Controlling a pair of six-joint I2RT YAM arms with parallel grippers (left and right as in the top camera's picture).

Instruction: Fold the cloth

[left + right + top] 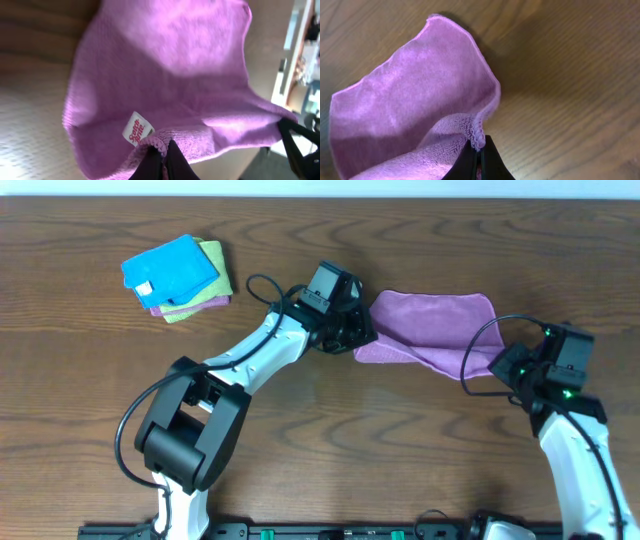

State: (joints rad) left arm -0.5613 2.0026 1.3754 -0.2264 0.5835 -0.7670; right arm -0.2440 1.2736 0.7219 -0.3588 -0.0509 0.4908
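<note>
1. Far left on the table (80, 380), folded cloths (180, 278) lie stacked.
2. The left gripper (358, 332) pinches the purple cloth's (430, 325) edge beside its tag (138, 128).
3. The purple cloth spans between both grippers, right of centre.
4. The right gripper (503, 366) pinches its right corner.

Wooden table (400, 440): cloth stack (178, 277) far left.

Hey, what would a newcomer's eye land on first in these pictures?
The lilac cloth, pinched between both grippers right of centre: the left gripper grips by the white tag, the right gripper another edge. Next, the stack of folded cloths, blue on top, far left.
</note>
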